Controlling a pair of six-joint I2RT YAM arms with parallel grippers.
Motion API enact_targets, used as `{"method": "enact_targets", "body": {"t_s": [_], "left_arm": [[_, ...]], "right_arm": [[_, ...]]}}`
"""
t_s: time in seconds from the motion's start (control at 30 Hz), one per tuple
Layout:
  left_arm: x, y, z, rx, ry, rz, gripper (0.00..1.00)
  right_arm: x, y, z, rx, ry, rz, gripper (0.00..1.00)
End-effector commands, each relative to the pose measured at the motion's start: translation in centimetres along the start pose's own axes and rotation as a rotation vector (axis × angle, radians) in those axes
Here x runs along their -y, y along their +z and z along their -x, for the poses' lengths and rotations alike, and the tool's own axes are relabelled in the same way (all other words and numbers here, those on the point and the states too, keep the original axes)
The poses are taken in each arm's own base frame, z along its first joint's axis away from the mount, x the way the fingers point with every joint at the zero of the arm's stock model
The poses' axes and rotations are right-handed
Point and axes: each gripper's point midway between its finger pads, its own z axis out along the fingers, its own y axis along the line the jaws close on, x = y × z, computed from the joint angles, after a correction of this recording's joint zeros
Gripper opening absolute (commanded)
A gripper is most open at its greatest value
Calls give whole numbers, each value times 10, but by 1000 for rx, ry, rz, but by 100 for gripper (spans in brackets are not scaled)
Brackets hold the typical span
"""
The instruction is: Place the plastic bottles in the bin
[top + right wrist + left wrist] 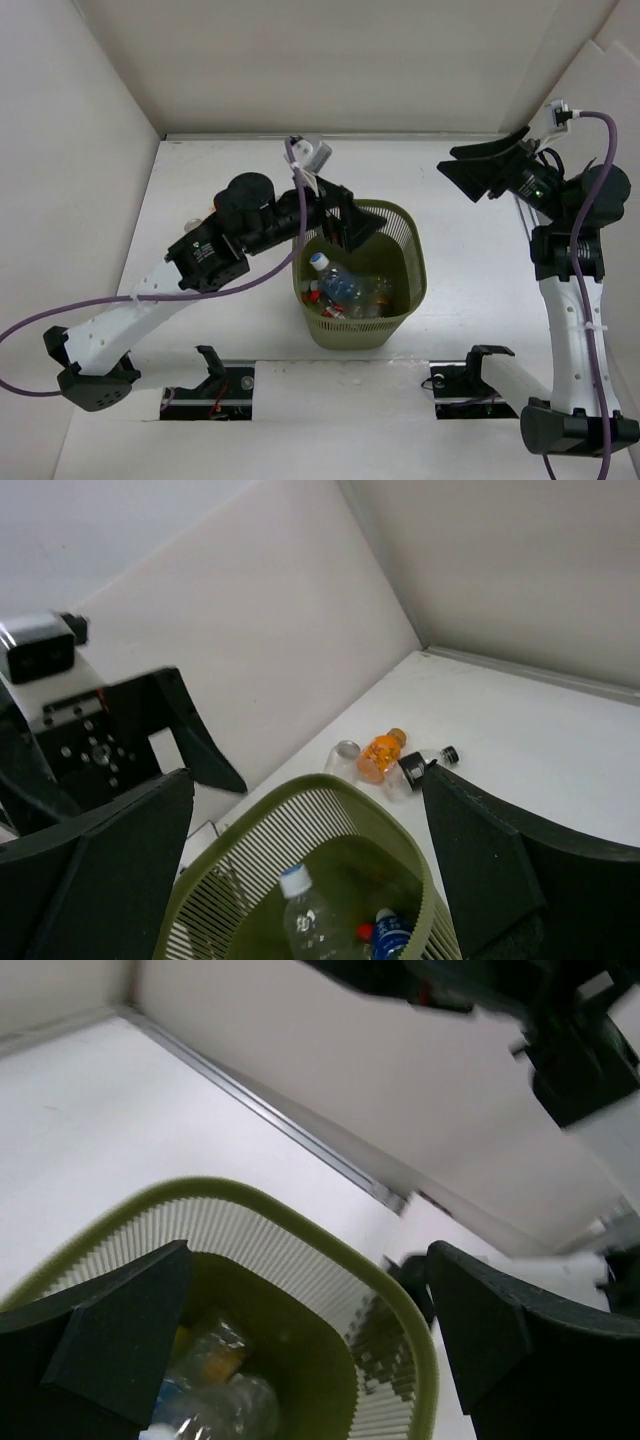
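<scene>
The olive-green mesh bin (400, 300) stands mid-table and holds several plastic bottles (345, 288), one clear with a white cap (312, 915) and one with a blue label (395, 938). My left gripper (345, 222) hangs open and empty over the bin's far-left rim; in its wrist view the gripper (310, 1350) looks down on bottles (210, 1380) inside the bin (420, 1350). My right gripper (490, 170) is open and empty, raised at the far right, away from the bin (330, 805). Three bottles lie on the table to the left of the bin: a clear jar-like one (345, 757), an orange one (381, 753) and a black-labelled one (420, 770).
White walls close the table on the left, back and right. The left arm (215, 245) covers the three loose bottles in the top view. Two cut-outs (210, 388) (462, 380) sit at the table's near edge by the arm bases.
</scene>
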Motion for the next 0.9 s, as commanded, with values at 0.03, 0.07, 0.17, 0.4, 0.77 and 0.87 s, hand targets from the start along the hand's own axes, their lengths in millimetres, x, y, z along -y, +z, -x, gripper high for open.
{"method": "enact_targets", "body": {"t_s": [0.03,0.07,0.17,0.4,0.77,0.87], "left_arm": [[-64,-27,67,195,-88,404,100],[-80,-36,86,232,-110,485,100],[-165,-58,90,194,-167,734,100],[-305,-81,68,44,-238,927,100],[-440,-62,-47,-330,-335,1103,100],[-448,-62,-80,-431,-366,1098,100]], "right_arm": [[1,-6,-4,-22,-82,-25,99],[3,-7,-3,-21,-88,-45,99],[16,-9,-8,-35,-92,-106,99],[40,-12,-13,-54,-117,-237,99],[79,-32,-4,-66,-155,-568,99],[75,-36,-3,-59,-183,-571,99]]}}
